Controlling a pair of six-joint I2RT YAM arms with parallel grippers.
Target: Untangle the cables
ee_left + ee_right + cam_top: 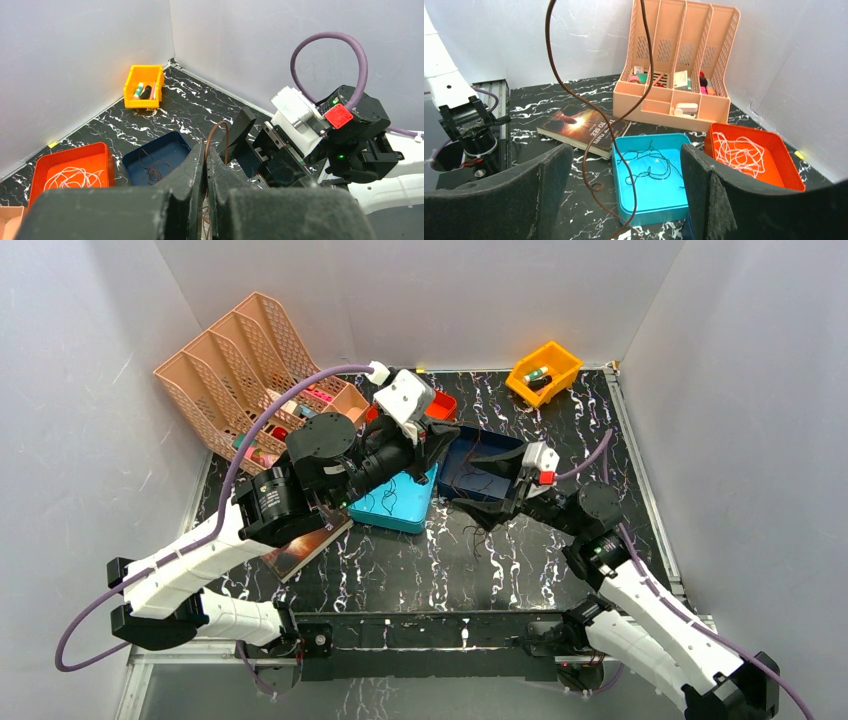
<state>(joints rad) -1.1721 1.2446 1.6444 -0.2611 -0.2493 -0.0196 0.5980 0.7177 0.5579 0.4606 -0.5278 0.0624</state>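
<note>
Cable (649, 165) inside tray (659, 205), book (584, 127) beside

**Table Surface: Contents**

The table (400, 570) is black with white marbling. The organizer (240, 365) stands upper left. The book (305, 545) lies below it. The teal tray (400, 505) sits at centre, the navy tray (480, 465) just right of it, and the red tray (442, 405) above them. The yellow bin (545, 370) rests upper right.
</note>
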